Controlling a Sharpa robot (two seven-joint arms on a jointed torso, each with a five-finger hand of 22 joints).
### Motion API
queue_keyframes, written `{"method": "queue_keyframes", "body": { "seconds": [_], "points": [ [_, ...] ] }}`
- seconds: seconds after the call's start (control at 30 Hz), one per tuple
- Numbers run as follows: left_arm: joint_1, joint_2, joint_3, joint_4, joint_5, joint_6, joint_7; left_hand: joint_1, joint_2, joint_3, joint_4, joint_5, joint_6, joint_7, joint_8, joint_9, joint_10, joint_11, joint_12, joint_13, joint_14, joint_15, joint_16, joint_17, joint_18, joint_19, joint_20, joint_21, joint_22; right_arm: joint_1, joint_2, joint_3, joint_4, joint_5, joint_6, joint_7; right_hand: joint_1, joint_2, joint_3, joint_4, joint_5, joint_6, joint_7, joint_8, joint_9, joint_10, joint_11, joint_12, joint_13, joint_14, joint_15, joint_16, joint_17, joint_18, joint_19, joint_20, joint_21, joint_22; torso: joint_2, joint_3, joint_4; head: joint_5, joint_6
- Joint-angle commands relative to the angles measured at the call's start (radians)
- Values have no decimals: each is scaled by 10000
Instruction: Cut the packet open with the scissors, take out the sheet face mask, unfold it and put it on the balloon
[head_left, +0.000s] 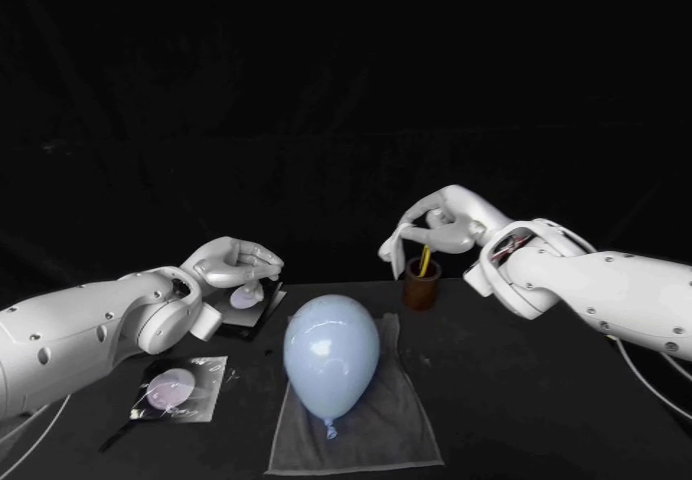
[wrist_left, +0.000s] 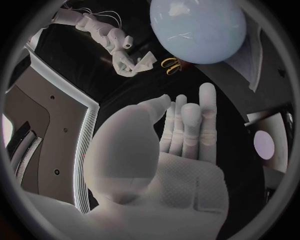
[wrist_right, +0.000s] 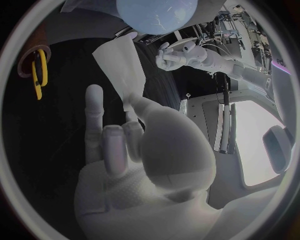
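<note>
Folded white sheet (wrist_right: 120, 62) pinched between right hand (wrist_right: 144, 150) fingers (wrist_right: 94, 115), jutting beyond them, left hand (wrist_left: 169, 165) fingers (wrist_left: 190, 120) released, empty

Robotics lab; black table (head_left: 534, 400); black curtain backdrop (head_left: 317, 110).

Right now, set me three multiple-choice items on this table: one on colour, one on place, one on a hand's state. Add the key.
1. The balloon is: A red; B pale blue; C green.
2. The scissors stand: A in the brown cup; B under the balloon; C on top of the balloon.
3. The right hand: A holds nothing; B pinches a flat white piece; C grips the scissors.
Key: B, its skin shows pale blue; A, yellow handles stick out of the cup; B, thumb and finger clamp the piece.
</note>
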Motion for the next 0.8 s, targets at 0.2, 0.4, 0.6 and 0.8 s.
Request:
{"method": "queue_keyframes", "body": {
  "seconds": [0.2,0.4,0.6,0.8],
  "points": [
    [9,983,97,-203,551,-93,757,-218,-77,-17,95,-10,-159,55,-147,-37,-292,115,-271,-98,-232,99,-227,-261,117,-196,101,171,115,19,183,8,79,378,595,-74,105,27,56,-1,46,33,0,39,2,187,-33,-54,849,390,-33,-8,1168,197,-11,-63,-66,12,19,27,-97,-470,312],
    [6,1471,167,-213,736,-175,992,-564,-279,-253,318,-13,-447,184,-357,-101,-713,289,-681,-295,-854,258,-932,-1163,113,-461,253,151,131,24,281,9,191,392,662,-31,110,33,64,-4,47,21,4,41,4,176,-30,-76,831,384,-32,-14,1158,197,-13,-63,-68,13,12,18,-67,-394,132],
    [6,1712,231,-179,733,-173,1061,-661,-364,-545,448,-13,-691,259,-594,-174,-934,381,-912,-412,-1061,365,-1063,-1238,125,-692,384,67,97,24,275,10,380,397,548,71,110,33,64,-4,47,21,4,41,4,176,-30,-76,831,384,-32,-14,1158,197,-13,-63,-68,13,12,10,-44,-258,-58],
    [6,1878,257,-174,-205,67,1027,-571,-490,-1065,457,-13,-886,334,-838,-249,-1383,495,-1144,-516,-1569,504,-1188,-1327,122,-1060,535,-102,24,23,234,11,568,409,166,247,116,38,73,-8,47,7,9,45,6,169,-26,-90,820,390,-30,-7,1173,197,-15,-64,-70,15,13,10,-50,-82,-190]
  ]
}}
